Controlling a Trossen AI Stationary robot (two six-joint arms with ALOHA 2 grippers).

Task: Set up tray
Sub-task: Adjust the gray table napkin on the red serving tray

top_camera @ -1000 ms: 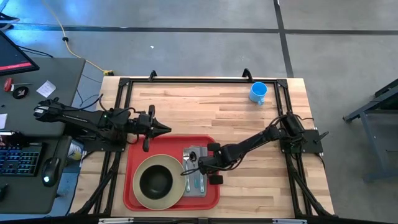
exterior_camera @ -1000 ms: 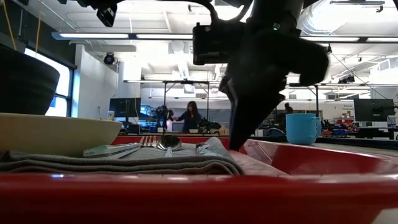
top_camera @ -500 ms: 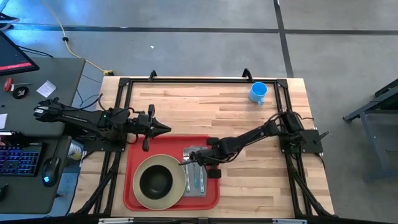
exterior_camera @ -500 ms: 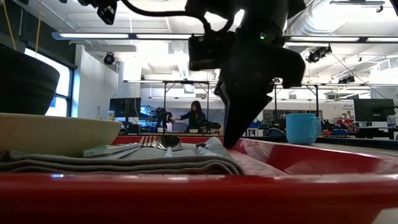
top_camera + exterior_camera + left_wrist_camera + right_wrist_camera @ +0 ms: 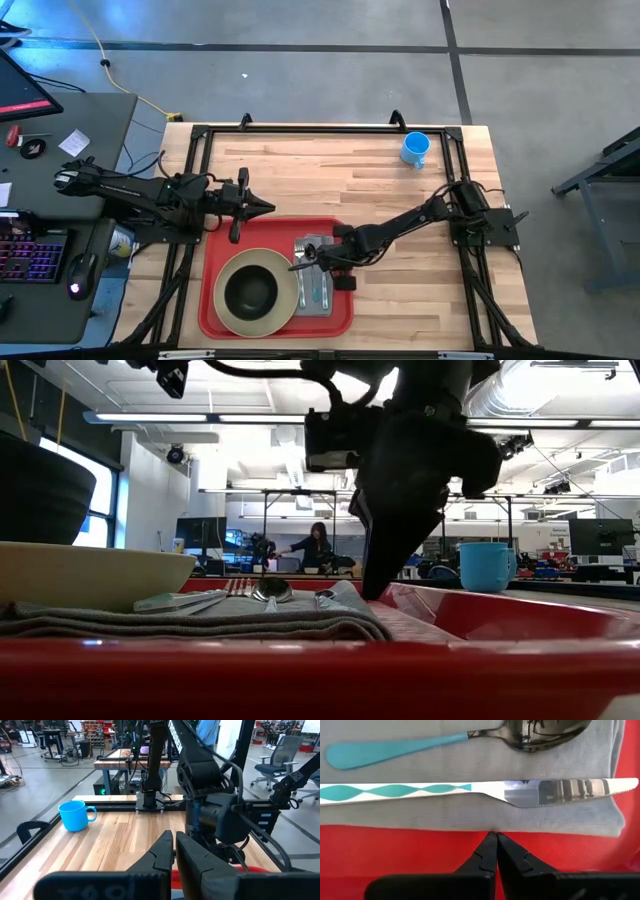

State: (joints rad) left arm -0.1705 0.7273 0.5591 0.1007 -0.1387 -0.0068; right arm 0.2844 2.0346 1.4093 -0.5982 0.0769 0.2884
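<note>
The tray (image 5: 215, 300) is set at the table's (image 5: 350, 170) near edge. The right gripper (image 5: 496, 840), closed and empty, is poised beside the napkin (image 5: 470, 770) under the knife (image 5: 470, 792); any nudge should be kept low and gentle. The left gripper (image 5: 174, 845) is parked slightly open, empty.

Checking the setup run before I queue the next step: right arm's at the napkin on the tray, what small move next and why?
Probably keep the right gripper low and nudge the napkin's edge toward the plate. Its fingers are shut, holding nothing, at the grey napkin's edge. Knife and spoon already lie on the napkin, on the tray beside the plate, while the mug stands off at the far corner.
</note>
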